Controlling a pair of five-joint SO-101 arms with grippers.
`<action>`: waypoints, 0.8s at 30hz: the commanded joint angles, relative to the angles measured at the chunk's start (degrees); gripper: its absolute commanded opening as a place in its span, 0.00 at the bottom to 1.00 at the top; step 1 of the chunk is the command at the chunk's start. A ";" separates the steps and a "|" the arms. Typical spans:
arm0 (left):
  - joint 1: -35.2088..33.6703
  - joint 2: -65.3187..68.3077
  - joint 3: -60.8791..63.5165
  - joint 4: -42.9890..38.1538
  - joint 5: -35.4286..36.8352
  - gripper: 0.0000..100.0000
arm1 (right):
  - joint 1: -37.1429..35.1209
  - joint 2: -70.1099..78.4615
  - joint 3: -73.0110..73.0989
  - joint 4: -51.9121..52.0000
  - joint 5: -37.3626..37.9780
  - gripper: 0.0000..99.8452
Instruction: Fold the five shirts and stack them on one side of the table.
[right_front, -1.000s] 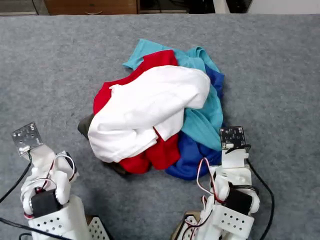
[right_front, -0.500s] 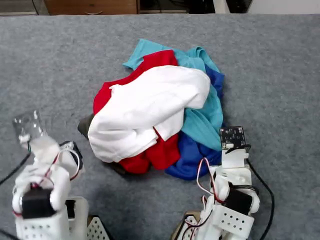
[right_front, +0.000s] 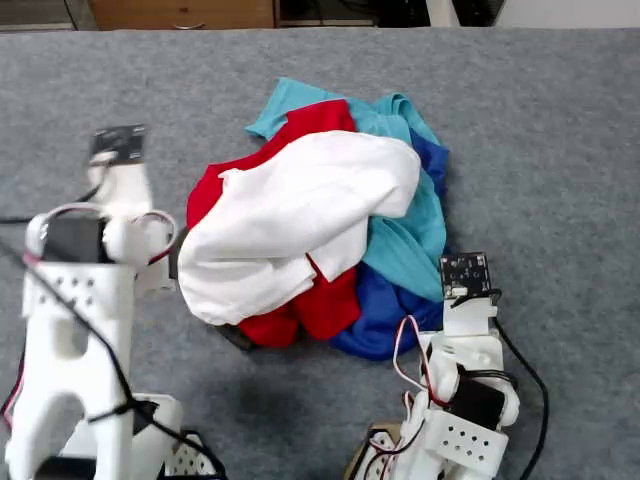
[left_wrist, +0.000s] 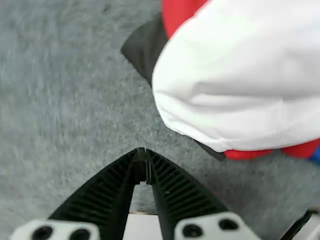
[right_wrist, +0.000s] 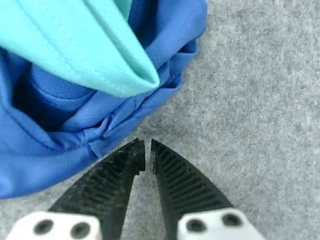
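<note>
Grey felt (right_front: 560, 150) covers the whole table, and a strip of wooden furniture (right_front: 180, 12) runs along its far edge. Both pincers hang over bare felt and hold nothing. The left pincer (left_wrist: 141, 156) has its tips pressed together; the right pincer (right_wrist: 147, 152) is closed to a sliver. The shirts lie unfolded in one heap mid-table. Just ahead of the left pincer is the white shirt (left_wrist: 240, 75), lying over a dark shirt (left_wrist: 142, 47) and a red shirt (left_wrist: 180, 12). Just ahead of the right pincer, the blue shirt (right_wrist: 75, 140) lies under a teal shirt (right_wrist: 85, 45).

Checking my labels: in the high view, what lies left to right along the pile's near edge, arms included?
left arm → white shirt → red shirt → blue shirt → right arm
</note>
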 joint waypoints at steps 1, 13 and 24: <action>4.48 4.70 -4.66 0.53 -8.62 0.02 | 1.10 -6.46 0.04 0.26 -0.26 0.04; 13.63 17.01 -18.11 0.18 -16.62 0.33 | 1.10 -6.46 0.04 0.26 -0.26 0.04; 14.42 34.15 -33.67 0.53 -19.34 0.32 | 1.10 -6.46 0.04 0.26 -0.26 0.04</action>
